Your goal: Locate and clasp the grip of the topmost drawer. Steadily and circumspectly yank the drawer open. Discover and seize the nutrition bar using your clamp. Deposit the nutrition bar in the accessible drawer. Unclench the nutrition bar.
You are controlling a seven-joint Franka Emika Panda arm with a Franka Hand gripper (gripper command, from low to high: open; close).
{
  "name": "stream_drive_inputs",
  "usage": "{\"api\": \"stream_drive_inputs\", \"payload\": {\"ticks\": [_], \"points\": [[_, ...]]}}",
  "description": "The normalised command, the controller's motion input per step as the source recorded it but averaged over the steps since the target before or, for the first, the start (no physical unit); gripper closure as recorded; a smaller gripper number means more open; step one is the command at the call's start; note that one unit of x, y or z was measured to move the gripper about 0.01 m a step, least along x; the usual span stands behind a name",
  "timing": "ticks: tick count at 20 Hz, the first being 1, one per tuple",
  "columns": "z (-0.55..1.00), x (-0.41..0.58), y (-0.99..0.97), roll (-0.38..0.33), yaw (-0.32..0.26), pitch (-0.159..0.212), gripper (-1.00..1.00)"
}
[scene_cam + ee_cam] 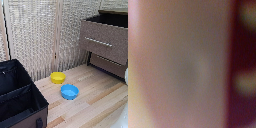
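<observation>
Up close, wrist view is all blur; claw state cannot be told; topmost drawer (105, 42) partly cropped

Wrist view blurred; dresser (107, 42) edge-cropped.

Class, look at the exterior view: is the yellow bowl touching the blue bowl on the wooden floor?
Apart. The exterior view shows a strip of bare wood between the yellow bowl and the blue bowl. The wrist view is too blurred to help.

Bare floor beyond yellow bowl (58, 77), blue bowl (69, 91)
</observation>
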Motion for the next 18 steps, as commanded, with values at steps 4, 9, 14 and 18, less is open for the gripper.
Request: {"api": "stream_drive_inputs", "payload": {"ticks": [4, 9, 14, 18], "points": [[0.04, -0.034, -0.48, -0.036, 0.226, -0.055, 1.00], [0.00, -0.025, -0.25, -0.032, 0.075, 0.006, -1.00], [0.00, -0.007, 0.00, -0.036, 0.000, 0.042, -1.00], [0.04, 0.006, 0.00, -0.038, 0.000, 0.020, -1.00]]}}
